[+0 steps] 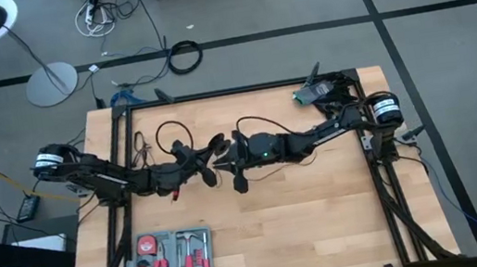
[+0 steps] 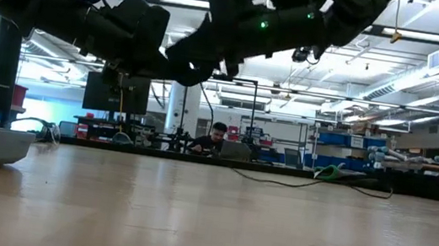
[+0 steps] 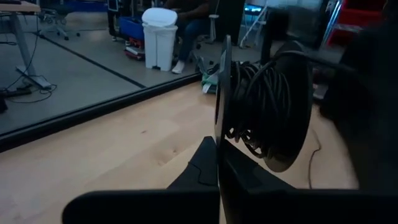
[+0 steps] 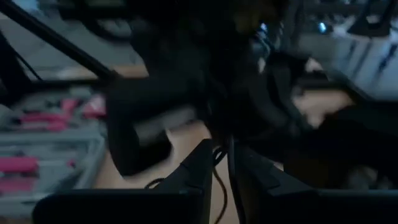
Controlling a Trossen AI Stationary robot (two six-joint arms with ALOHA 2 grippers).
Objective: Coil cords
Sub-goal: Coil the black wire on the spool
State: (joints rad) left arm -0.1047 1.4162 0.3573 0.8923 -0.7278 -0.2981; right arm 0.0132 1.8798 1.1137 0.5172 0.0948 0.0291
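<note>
Both arms meet mid light wooden worktop (image 1: 324, 206), raised off surface. Left hand (image 1: 208, 161) fingers pressed together, pinching thin round black disc at its rim, black cord bundle (image 3: 261, 106) wound beside it. Right hand (image 1: 228, 160) just beside it; its fingers are slightly open. Loose cord loops (image 1: 164, 135) trail behind left arm. Grey tool tray with red-handled tools (image 1: 171, 263) sits at worktop's near edge.

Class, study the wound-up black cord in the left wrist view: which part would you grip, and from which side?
Probably the thin disc, pinched across its flat faces, coming edge-on at its rim, where the left gripper sits. The windings beside it are loose, rounded loops that would likely squash or slip.
</note>
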